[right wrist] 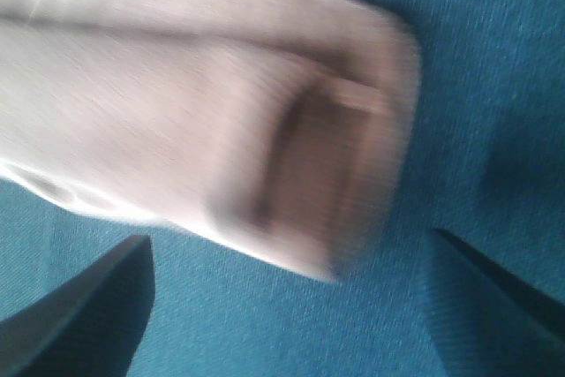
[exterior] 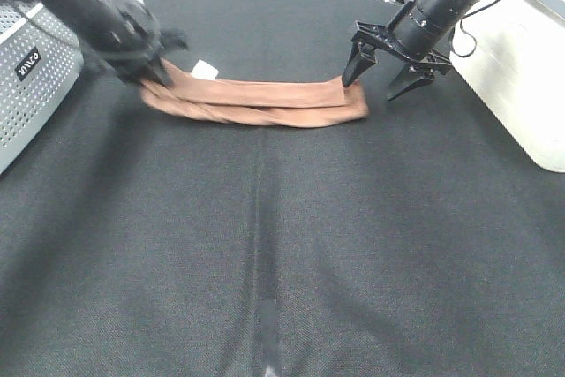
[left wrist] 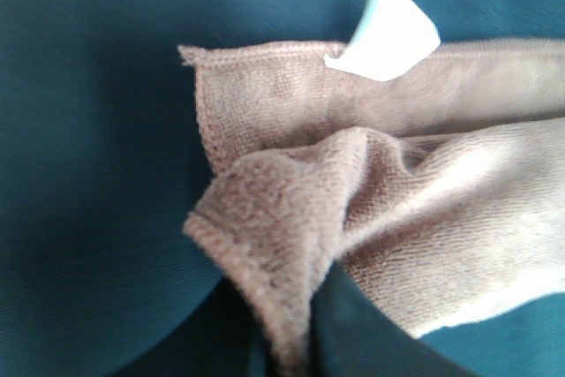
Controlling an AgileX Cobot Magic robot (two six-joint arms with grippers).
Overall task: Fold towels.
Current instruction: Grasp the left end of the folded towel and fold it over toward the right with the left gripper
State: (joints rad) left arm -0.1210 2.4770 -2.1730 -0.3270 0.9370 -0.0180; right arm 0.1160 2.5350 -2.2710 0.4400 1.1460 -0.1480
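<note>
The reddish-brown towel (exterior: 265,103) lies folded in a long narrow strip on the dark cloth at the back, its white tag (exterior: 205,69) near its left end. My left gripper (exterior: 152,72) is shut on the towel's left end; in the left wrist view a bunched corner (left wrist: 274,245) sits pinched between the fingers, with the tag (left wrist: 384,37) beyond it. My right gripper (exterior: 381,77) is open and empty just past the towel's right end; the right wrist view shows that rounded end (right wrist: 291,174) between the spread fingertips (right wrist: 97,306).
A grey perforated box (exterior: 31,77) stands at the left edge. A white container (exterior: 521,68) stands at the right edge behind my right arm. The dark cloth (exterior: 282,262) spreads wide in front of the towel.
</note>
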